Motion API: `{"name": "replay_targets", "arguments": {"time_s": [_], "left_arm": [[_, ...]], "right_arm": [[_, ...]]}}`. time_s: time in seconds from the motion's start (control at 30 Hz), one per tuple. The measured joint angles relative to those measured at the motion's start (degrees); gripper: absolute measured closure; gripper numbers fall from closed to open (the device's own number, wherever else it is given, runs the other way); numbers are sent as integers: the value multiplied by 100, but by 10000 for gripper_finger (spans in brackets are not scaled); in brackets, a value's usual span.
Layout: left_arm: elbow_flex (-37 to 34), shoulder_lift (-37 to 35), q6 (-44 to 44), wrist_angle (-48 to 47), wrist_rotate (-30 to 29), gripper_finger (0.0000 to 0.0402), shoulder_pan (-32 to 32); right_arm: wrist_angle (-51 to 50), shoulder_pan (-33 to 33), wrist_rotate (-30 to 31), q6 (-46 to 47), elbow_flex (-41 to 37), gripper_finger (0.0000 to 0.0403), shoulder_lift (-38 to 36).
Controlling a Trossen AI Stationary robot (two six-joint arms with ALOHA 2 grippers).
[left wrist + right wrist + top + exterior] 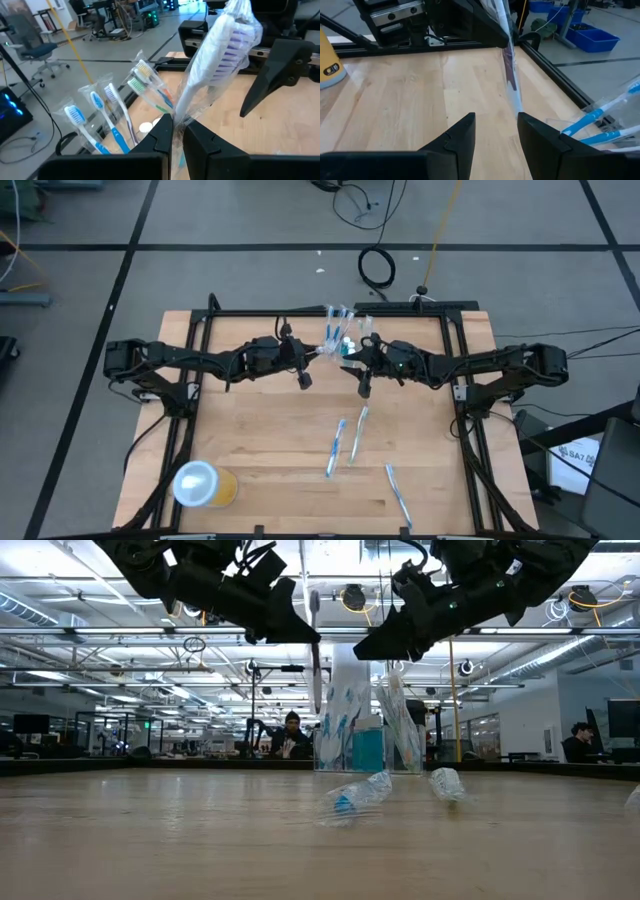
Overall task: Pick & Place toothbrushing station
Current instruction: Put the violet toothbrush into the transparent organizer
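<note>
A clear cup [341, 340] stands at the table's far middle, holding several wrapped blue, white and green toothbrushes [107, 112] and something teal [368, 750]. Three wrapped toothbrushes lie flat nearer the front, two together [335, 448] [357, 430] and one apart [398, 492]. My left gripper [304, 378] is above the table, just near-left of the cup, shut on a wrapped white toothbrush with purple bristles [220, 60]. My right gripper [363, 388] is open and empty, near-right of the cup, facing the left one; it also shows in its wrist view [495, 132]. My left gripper pinches the wrapped toothbrush by its handle [176, 119] between its two fingers, through the clear wrapper. The fingers come from the table's left, slanting down, and lie across the brush. The brush hangs nearly upright, head [510, 75] up, clear of the table.
An orange-yellow cup with a white lid [205, 485] lies at the near left corner. The black frame rails [460, 395] run along the table's sides and far edge. Bare wood lies between the grippers and the loose toothbrushes. People sit in the room far behind.
</note>
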Motion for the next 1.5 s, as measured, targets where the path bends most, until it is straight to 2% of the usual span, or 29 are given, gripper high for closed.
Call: {"name": "replay_targets", "arguments": {"time_s": [0.27, 0.6, 0.8, 1.13, 1.23, 1.3, 1.5], "left_arm": [[0, 0, -173, -2, -1, 376, 42], [0, 2, -624, -233, 2, 376, 403], [0, 2, -608, -250, 380, 376, 538], [0, 22, -599, -248, 449, 376, 819], [0, 107, -580, -241, 816, 376, 921], [0, 220, -580, -93, 984, 376, 971], [-2, 583, -758, 633, 1004, 376, 959]], "right_arm": [[-3, 0, -2, 193, 0, 261, 0], [-48, 7, -2, 376, 0, 261, 0], [-48, 7, -2, 453, 0, 261, 0], [7, -30, 7, 453, -237, 261, 0], [5, -62, 20, 453, -260, 261, 2], [11, -70, 24, 453, -260, 261, 2], [9, -70, 22, 453, -260, 261, 2]]}}
